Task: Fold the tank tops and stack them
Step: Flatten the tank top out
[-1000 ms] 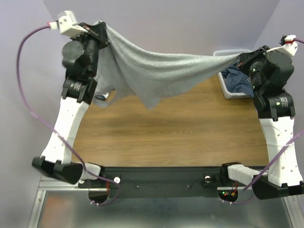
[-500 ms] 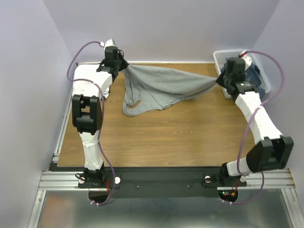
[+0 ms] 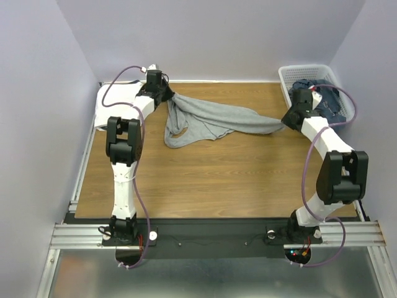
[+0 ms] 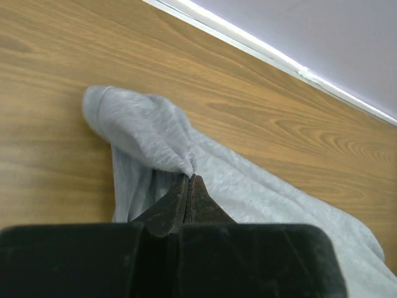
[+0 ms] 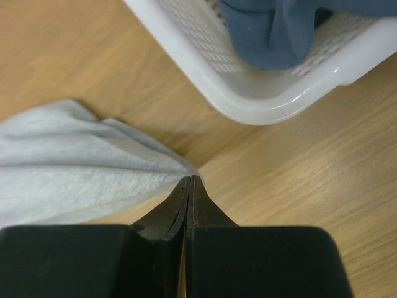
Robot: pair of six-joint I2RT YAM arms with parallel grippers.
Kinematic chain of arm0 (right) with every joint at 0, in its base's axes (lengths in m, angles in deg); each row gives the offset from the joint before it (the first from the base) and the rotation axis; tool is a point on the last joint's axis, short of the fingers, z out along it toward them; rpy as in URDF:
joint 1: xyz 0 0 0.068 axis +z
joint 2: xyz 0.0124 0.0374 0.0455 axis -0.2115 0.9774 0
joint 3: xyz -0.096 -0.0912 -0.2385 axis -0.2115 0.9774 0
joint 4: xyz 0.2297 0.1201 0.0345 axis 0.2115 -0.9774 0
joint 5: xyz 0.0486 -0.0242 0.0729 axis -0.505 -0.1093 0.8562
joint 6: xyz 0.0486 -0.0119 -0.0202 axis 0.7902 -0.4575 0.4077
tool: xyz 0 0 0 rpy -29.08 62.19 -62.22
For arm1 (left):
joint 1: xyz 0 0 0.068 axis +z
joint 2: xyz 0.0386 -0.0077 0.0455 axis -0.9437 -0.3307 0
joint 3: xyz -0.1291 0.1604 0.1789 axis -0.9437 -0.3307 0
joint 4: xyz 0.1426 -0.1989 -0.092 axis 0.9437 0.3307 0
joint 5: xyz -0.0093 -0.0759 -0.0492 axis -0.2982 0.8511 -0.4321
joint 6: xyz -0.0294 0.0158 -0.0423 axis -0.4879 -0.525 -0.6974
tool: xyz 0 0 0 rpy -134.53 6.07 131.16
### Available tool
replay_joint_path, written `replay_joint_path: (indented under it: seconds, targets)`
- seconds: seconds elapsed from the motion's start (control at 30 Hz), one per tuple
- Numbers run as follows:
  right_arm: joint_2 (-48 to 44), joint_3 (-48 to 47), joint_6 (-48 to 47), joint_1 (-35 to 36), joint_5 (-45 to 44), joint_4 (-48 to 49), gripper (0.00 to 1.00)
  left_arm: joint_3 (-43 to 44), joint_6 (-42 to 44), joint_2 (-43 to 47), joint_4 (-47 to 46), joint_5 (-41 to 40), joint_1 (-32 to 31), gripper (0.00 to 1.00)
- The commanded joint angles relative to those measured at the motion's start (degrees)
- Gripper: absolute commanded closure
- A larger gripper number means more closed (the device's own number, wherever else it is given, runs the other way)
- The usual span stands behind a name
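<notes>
- The heather grey tank top (image 3: 211, 121) lies bunched on the wooden table (image 3: 217, 180) toward 12 o'clock, pulled into a band between both grippers.
- The left gripper (image 3: 169, 98), near 11 o'clock, has its jaws pinched tight on one end of the top.
- The right gripper (image 3: 286, 119), near 2 o'clock, is clamped on the other end, which is drawn to a point.
- A white lattice basket (image 3: 291, 73) at 1 o'clock holds a dark blue garment (image 3: 322, 99).
- A white cloth (image 3: 102, 115) lies at 10 o'clock.
</notes>
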Motion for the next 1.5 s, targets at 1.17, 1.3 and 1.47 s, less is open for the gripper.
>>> replay_joint_path:
  seconds: [1.17, 1.3, 1.47]
  targets:
    - [-2.4, 7.2, 1.7, 0.1, 2.8, 6.1, 1.00, -8.0, -0.1, 7.9, -5.1, 3.0, 0.6, 1.00]
    - [-0.6, 6.8, 1.7, 0.1, 3.1, 7.0, 1.00, -8.7, 1.5, 10.5, -5.7, 1.0, 0.2, 0.70]
    - [-3.0, 8.8, 1.0, 0.1, 3.2, 7.4, 1.00, -15.4, 3.3, 21.3, -4.0, -9.9, -1.1, 0.48]
